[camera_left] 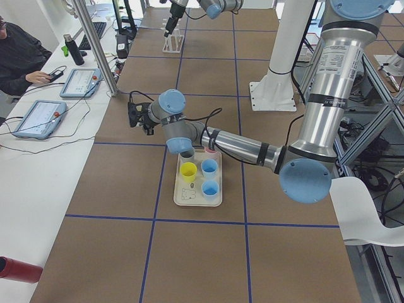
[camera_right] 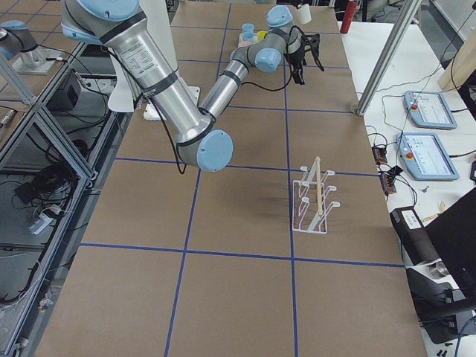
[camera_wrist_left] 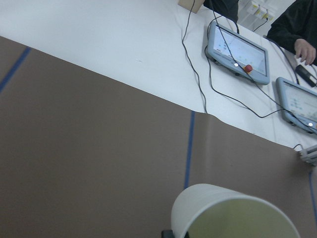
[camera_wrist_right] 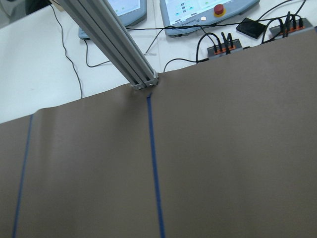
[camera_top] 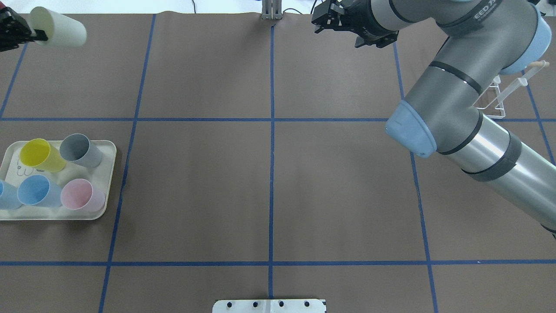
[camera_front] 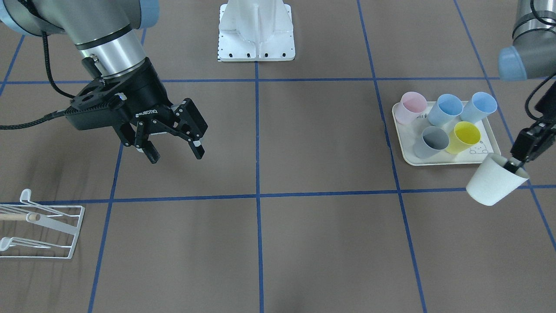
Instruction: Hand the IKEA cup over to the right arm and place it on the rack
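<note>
Tape lines (camera_front: 257, 174) in blue grid the brown counter (camera_front: 325, 130); a white desk (camera_left: 38, 164) with two touch panels (camera_left: 79, 82) runs along its far side, a person (camera_left: 19, 53) seated there. The left pincer (camera_front: 517, 165) grips the white cup (camera_front: 495, 180) by its rim, tilted in the air near the tray (camera_front: 430, 162) of coloured cups (camera_front: 464, 137). The right pincer (camera_front: 176, 155) hangs open, well apart from the rack (camera_front: 52, 226).
</note>
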Robot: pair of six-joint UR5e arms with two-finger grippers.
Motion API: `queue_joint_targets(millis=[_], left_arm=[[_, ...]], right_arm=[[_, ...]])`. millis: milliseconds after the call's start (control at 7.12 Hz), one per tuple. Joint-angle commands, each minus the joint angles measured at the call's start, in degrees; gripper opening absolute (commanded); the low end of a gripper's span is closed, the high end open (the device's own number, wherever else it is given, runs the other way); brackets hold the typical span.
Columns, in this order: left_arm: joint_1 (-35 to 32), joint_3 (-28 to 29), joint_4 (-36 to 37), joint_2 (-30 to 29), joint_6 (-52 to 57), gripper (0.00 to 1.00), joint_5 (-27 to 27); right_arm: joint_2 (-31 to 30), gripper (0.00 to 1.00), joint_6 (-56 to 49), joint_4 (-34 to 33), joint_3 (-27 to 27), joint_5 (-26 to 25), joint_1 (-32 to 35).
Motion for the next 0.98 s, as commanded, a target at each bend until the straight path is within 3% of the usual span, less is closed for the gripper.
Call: queue_joint_targets(millis=[0,140,281,562,843], left_arm=[[9.29,-1.8,-2.51,-6.54,-19.8,0.0,5.08],[14.65,-1.63,-5.73,-7.71,-25.11,0.0,10.61],[17.4,-1.02,-14.55,-7.89,-30.47,0.0,14.67],[17.78,7.64,-38.44,-7.98,-44.35,0.0,18.29],[25.55,12.07,-48.71,-9.81,-49.5,0.0,31.42]], right_arm=[[0.01,1.0,12.36,11.08,-0.67,-2.38,-2.12],[0.19,1.0,16.15,14.95,-1.89,-5.26,-4.13],[0.19,1.0,19.93,23.17,-4.08,-8.86,-5.89],[-0.51,1.0,27.76,38.39,-9.44,-10.56,-6.61],[0.01,1.0,31.2,42.66,-9.9,-12.49,-7.4]])
